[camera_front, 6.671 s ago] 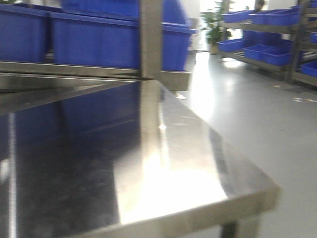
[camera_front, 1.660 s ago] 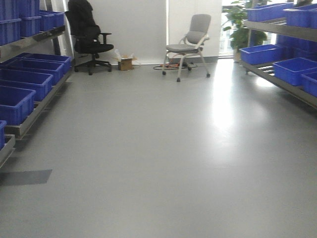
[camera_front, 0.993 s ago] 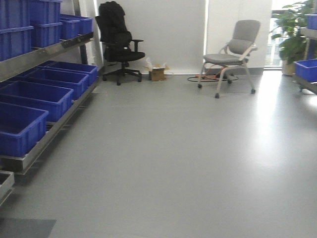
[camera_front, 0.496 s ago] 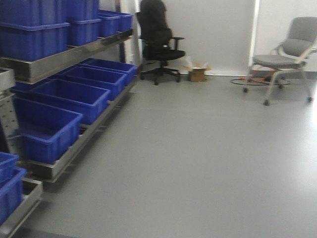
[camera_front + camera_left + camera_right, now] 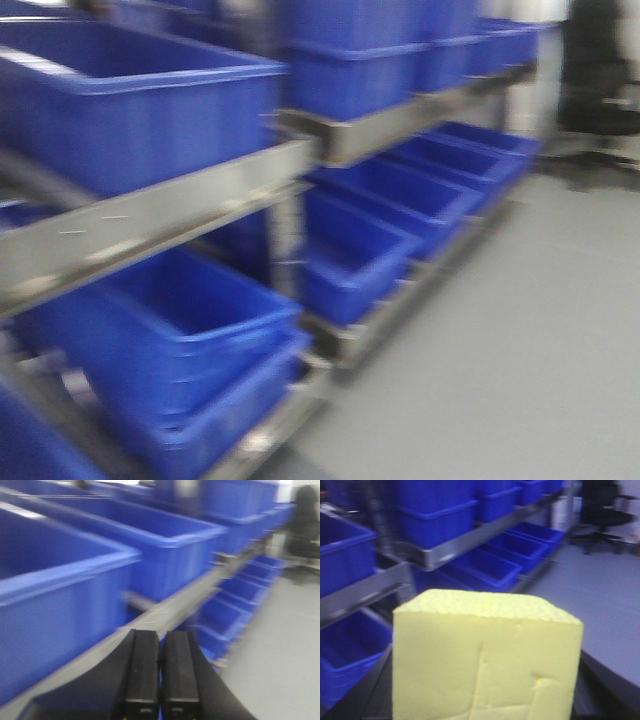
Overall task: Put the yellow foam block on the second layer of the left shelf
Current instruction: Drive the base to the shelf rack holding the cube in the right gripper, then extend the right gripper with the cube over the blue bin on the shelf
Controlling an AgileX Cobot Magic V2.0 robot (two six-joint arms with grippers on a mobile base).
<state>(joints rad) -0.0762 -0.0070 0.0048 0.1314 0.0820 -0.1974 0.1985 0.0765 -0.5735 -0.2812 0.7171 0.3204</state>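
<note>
Blue bins [image 5: 140, 110] on the shelf [image 5: 150, 225] now fill the front view where open floor [image 5: 520, 340] was, so placing is near. Clasped in the right gripper [image 5: 485, 705] is the yellow block [image 5: 485, 650]; the left gripper [image 5: 160, 675] is closed, empty.

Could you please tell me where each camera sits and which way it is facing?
Front view: on the robot's front, facing the shelf of blue bins at an angle; no robot part shows.
Left wrist view: behind the left gripper, shut and empty, looking along the shelf.
Right wrist view: behind the yellow foam block held between the right gripper's fingers, shelf beyond.
All three share the blue bins and a black chair.
</note>
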